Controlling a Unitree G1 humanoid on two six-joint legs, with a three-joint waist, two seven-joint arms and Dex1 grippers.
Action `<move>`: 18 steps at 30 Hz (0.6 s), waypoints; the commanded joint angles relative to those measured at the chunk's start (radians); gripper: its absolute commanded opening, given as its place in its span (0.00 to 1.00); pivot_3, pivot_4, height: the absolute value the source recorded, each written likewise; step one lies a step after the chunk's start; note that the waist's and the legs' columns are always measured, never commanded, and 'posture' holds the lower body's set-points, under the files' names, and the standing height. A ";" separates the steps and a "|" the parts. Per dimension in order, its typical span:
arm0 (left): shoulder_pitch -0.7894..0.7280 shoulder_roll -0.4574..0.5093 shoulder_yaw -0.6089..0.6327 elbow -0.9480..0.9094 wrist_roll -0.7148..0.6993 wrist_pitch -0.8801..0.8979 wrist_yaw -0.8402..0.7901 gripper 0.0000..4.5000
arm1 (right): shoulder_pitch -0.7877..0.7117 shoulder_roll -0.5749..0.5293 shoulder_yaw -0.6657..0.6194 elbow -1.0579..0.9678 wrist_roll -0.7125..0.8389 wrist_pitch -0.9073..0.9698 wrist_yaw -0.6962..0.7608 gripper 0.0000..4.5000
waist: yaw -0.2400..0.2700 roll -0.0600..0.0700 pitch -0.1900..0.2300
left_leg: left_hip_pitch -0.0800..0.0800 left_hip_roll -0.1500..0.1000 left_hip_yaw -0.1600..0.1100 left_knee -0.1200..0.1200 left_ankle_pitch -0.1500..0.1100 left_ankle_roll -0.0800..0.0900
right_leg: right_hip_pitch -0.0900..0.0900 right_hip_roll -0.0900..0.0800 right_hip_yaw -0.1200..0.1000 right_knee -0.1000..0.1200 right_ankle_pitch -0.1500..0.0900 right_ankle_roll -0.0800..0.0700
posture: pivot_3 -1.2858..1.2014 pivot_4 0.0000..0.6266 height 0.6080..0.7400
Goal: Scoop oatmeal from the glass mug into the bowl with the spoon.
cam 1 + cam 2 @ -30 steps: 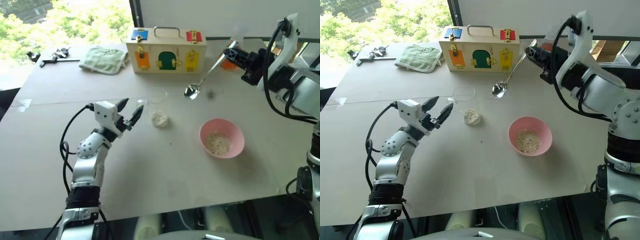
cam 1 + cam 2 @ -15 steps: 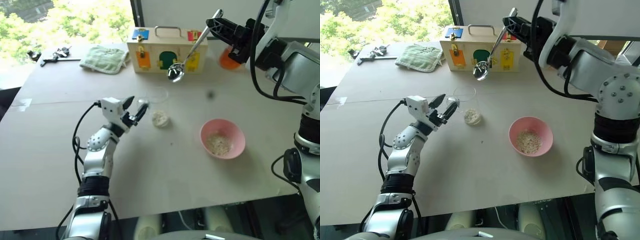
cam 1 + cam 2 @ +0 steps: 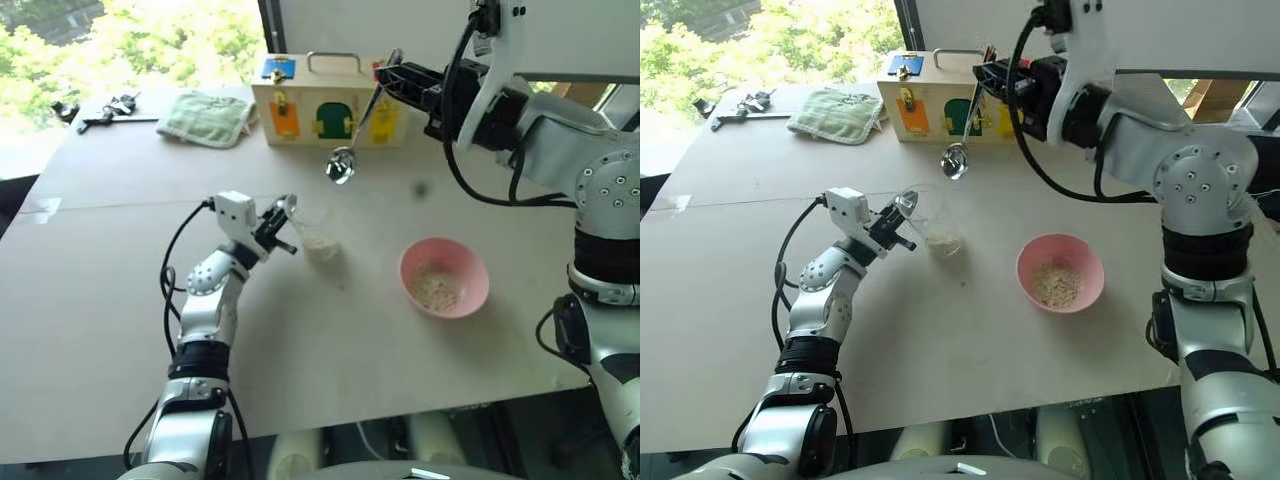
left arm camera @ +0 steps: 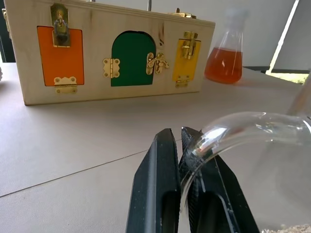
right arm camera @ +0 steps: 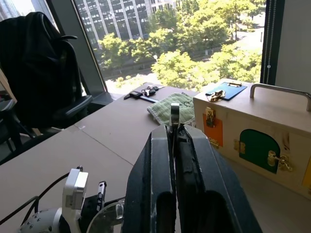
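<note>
The glass mug (image 3: 306,224) stands left of centre on the table, leaning slightly, with a small clump of oatmeal (image 3: 321,248) in its bottom. My left gripper (image 3: 278,222) is shut on the mug's near glass edge (image 4: 243,124); whether that is rim or handle I cannot tell. My right gripper (image 3: 392,76) is raised above the table's far side, shut on the top of the spoon's handle (image 5: 175,112). The spoon (image 3: 341,165) hangs down from it, its small bowl in the air beyond and above the mug. The pink bowl (image 3: 470,265) sits to the right, holding some oats (image 3: 435,288).
A wooden box (image 3: 333,100) with coloured doors and a handle stands at the far side, behind the spoon. A flask of orange liquid (image 4: 223,53) is beside it. A green cloth (image 3: 208,117) and black tools (image 3: 105,110) lie far left.
My left gripper has moved in to the mug and shut on its edge. My right arm has swung the spoon to the left, closer to above the mug.
</note>
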 commanded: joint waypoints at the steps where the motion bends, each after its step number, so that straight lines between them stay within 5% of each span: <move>1: -0.006 0.005 -0.008 -0.031 0.007 -0.007 -0.009 0.01 | -0.055 0.026 0.010 -0.032 -0.059 -0.016 0.034 0.00 | -0.001 0.000 0.000 | 0.000 0.000 0.000 0.000 0.000 0.000 | 0.000 0.000 0.000 0.000 0.000 0.000 | 0.52 0.24 1.00; 18: -0.058 0.005 -0.031 -0.045 0.038 0.020 0.020 0.01 | -0.014 0.033 0.031 -0.129 -0.123 0.038 0.212 0.00 | 0.001 0.000 0.000 | -0.002 -0.001 0.000 0.000 0.000 0.000 | 0.000 -0.001 -0.003 -0.001 0.000 0.000 | 0.52 0.24 1.00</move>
